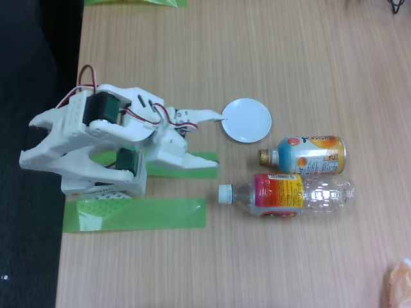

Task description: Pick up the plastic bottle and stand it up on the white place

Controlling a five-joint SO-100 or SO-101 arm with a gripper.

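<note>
The plastic bottle (289, 192) lies on its side on the wooden table. It is clear, with a pink-orange-yellow label, and its white cap points left. The white place (247, 120) is a small round plate above and to the left of it. My white arm is folded at the left, and its gripper (207, 136) points right with the jaws spread and nothing between them. The upper fingertip (220, 117) reaches the plate's left rim. The gripper is well clear of the bottle, up and to the left of its cap.
A shorter gold-capped bottle (308, 155) with a blue-and-orange label lies just above the plastic bottle, nearly touching it. Green tape strips (160, 213) mark the table near the arm's base. The table's left edge drops to a dark floor. An orange object (399, 282) sits at the lower right corner.
</note>
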